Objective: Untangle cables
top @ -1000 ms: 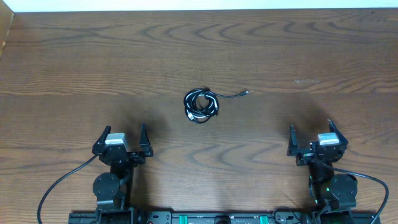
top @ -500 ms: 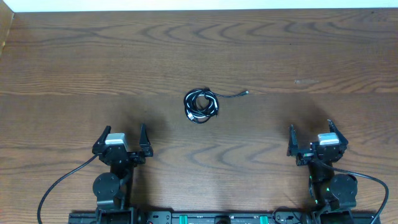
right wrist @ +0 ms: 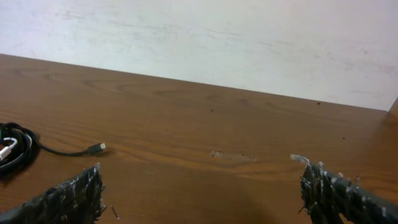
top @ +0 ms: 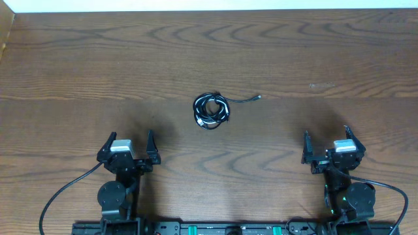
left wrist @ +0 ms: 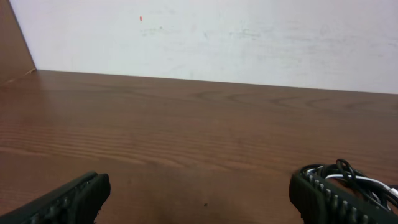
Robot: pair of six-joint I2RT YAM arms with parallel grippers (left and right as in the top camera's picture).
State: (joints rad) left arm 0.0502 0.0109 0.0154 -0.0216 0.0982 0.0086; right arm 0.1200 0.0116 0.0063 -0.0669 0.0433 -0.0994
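The cables (top: 211, 110) lie as one small coiled bundle of thin black cord with a bit of white cord in it, at the middle of the wooden table (top: 98, 65). One black end with a small plug (top: 258, 98) trails out to the right. The bundle shows at the lower right edge of the left wrist view (left wrist: 348, 173) and at the left edge of the right wrist view (right wrist: 13, 149). My left gripper (top: 127, 147) is open and empty, near the front left. My right gripper (top: 326, 142) is open and empty, near the front right. Both are well short of the bundle.
Thick black cables run from the grippers out past the front edge (top: 62, 192). A white wall (left wrist: 205, 37) stands behind the table's far edge. A pale scuff marks the wood at the right (top: 321, 85).
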